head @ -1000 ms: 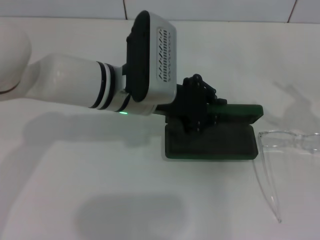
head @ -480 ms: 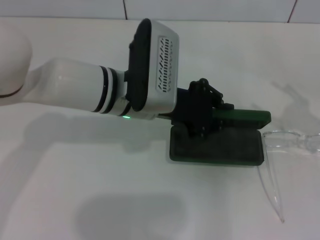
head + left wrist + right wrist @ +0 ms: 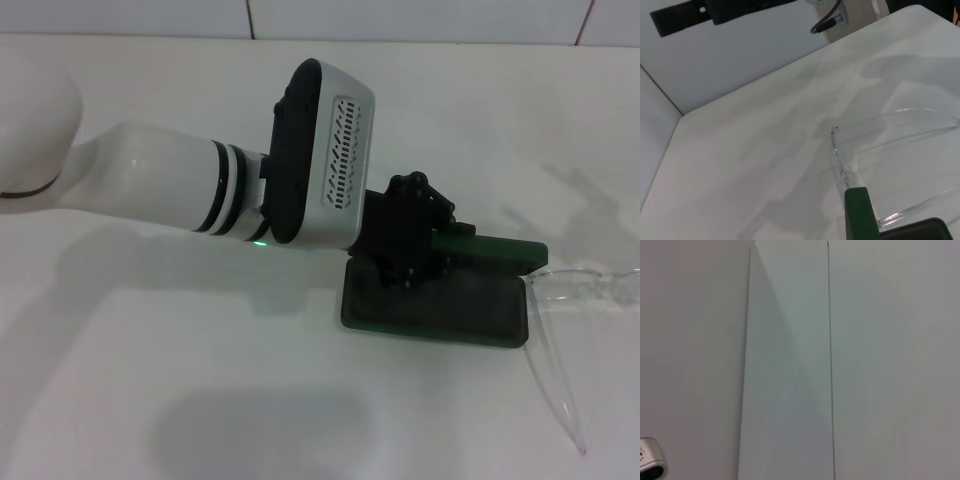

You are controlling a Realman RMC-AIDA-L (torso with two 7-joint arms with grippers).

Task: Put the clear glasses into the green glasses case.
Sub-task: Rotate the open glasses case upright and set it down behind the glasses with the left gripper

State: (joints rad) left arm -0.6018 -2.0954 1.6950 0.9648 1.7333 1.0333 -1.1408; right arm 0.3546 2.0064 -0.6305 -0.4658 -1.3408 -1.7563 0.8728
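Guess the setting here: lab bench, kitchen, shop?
Probably a lab or test bench, though that is a guess: a bare white tabletop against a white tiled wall, holding only the green glasses case and the clear glasses, with the left claw at the case.

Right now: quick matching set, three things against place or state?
Things:
1. clear glasses
2. green glasses case
3. left gripper

States:
A. lying open, lid raised behind its tray
B. at the case's rear edge by the lid
C. on the table at the case's right end, one arm pointing toward the robot

Pairs: 1-C, 2-A, 3-B
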